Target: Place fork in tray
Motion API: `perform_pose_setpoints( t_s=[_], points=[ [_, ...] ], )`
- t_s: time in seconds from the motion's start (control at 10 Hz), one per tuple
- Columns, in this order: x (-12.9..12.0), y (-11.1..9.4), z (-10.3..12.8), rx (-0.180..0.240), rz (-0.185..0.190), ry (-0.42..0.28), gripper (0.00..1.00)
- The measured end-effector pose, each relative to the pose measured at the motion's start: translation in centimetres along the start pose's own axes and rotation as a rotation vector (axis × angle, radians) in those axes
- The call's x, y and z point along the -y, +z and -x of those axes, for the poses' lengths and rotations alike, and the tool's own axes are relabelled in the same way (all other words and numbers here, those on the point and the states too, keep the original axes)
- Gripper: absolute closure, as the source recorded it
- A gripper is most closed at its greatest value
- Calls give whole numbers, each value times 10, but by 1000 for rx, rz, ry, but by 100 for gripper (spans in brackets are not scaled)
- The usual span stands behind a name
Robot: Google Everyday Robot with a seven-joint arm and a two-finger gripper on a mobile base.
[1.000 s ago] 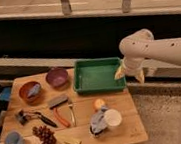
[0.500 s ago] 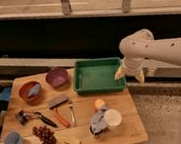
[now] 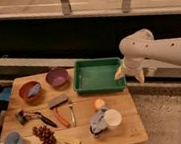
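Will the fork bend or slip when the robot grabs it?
The fork looks like thin metal, so probably stiff, not floppy. It lies flat on the table, so it may slide and be hard to pinch. The gripper hangs beside the tray, jaws open.

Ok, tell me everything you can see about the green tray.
The green tray is a shallow rectangular plastic-looking tray with a raised rim, nothing inside. It lies flat at the far right corner of the wooden table, right of the purple bowl. The open gripper hangs just beyond its right rim, holding nothing.
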Motion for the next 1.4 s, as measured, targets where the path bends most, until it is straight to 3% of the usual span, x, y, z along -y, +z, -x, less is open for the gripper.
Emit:
perform_pose_setpoints(
  t_s=[1.1, 1.3, 1.4],
  points=[
    [-2, -2, 0, 8, 0, -9, 20],
    [-13, -8, -3, 30, 4, -69, 20],
    [-36, -13, -10, 45, 20, -132, 20]
  ],
)
